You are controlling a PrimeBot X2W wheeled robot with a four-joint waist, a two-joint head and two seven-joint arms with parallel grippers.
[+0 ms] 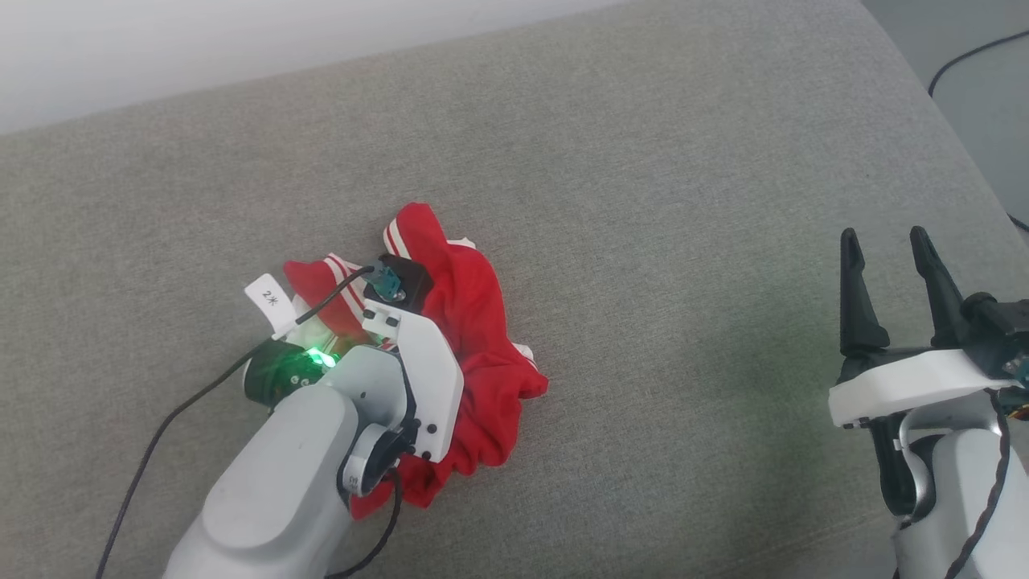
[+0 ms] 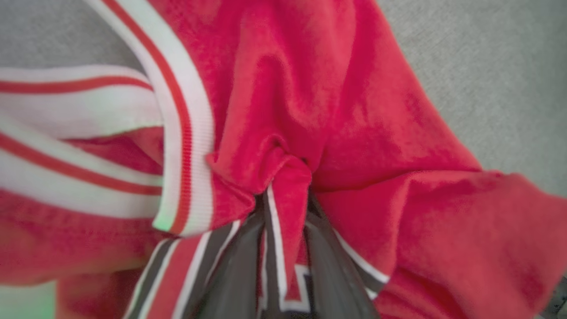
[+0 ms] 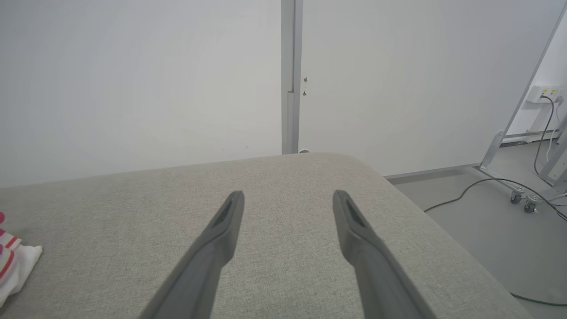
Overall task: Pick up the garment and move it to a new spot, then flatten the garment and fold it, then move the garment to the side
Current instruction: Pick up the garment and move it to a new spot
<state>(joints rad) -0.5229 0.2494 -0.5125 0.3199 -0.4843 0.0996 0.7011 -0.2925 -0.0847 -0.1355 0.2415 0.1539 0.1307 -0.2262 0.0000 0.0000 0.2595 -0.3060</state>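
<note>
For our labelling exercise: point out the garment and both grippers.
garment [image 1: 482, 322], head view, red body fabric.
left gripper [image 2: 287, 204], left wrist view, between fingertips pinching cloth.
right gripper [image 3: 288, 195], right wrist view, between fingertips.

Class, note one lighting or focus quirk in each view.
Head view: a green light tints the garment beside it. Left wrist view: garment close and blurred, green glow lower left. Right wrist view: even light, right gripper sharp at its tips.

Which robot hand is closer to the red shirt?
The left. The left gripper is shut on a fold of the red shirt; the right gripper is open, well off to the shirt's right over the grey cushion.
</note>
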